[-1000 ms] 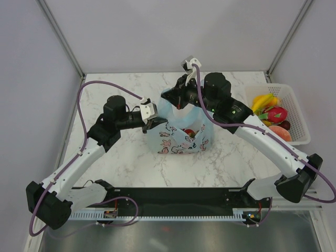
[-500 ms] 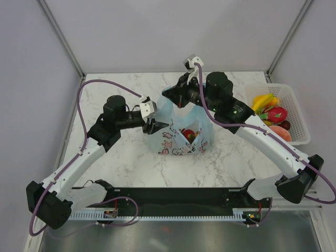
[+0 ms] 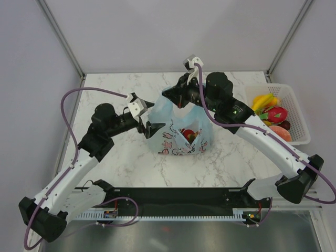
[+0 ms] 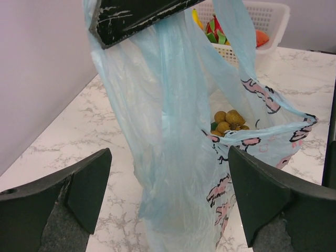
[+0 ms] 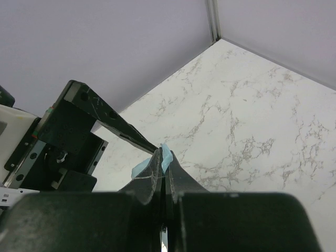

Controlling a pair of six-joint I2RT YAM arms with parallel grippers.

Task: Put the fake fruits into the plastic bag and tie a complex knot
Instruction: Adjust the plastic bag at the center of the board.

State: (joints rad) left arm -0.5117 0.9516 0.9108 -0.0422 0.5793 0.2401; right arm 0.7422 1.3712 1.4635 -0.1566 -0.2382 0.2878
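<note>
**Plastic bag** [image 3: 178,131]: stands upright on the marble table [image 3: 131,157] with its mouth up. One handle loop is drawn taut above its far-left corner. All places below are given from the bag.

**Right gripper** [image 3: 177,98]: above the bag's far-left corner, jaws pressed together on the handle loop. Its wrist view shows a sliver of blue film nipped at the tips.

**Left gripper** [image 3: 151,118]: just left of the bag, jaws spread wide and holding nothing. The bag's side hangs ahead of the gap. Whether the film brushes a finger I cannot tell.

**Fruit:**
- Inside the bag at the bottom: tan round cluster [image 4: 229,122], with a red piece [image 3: 188,134] beside it.
- Right of the bag and well apart, in the white mesh basket [image 3: 301,118]: bananas [image 3: 264,101], dragon fruit [image 3: 276,113], dark ball [image 3: 286,125] and orange-red slice [image 3: 281,133]. None of these is bagged yet.

**Handling (judgement):**
- The film is thin, limp and slick, so the mouth will likely sag shut if the raised loop is let go.
- Best hold on the bag is a bunched handle loop or a fold of rim, not a single layer.
- The fruits look like light, rigid, smooth plastic, and the round ones may roll or squirt out of a pinch.
- Take the bananas across their narrow middle and the slice by its flat faces.

**Writing:** none legible. The bag's white panel carries pink doodles only, and the scuffed fingers carry no label.
</note>
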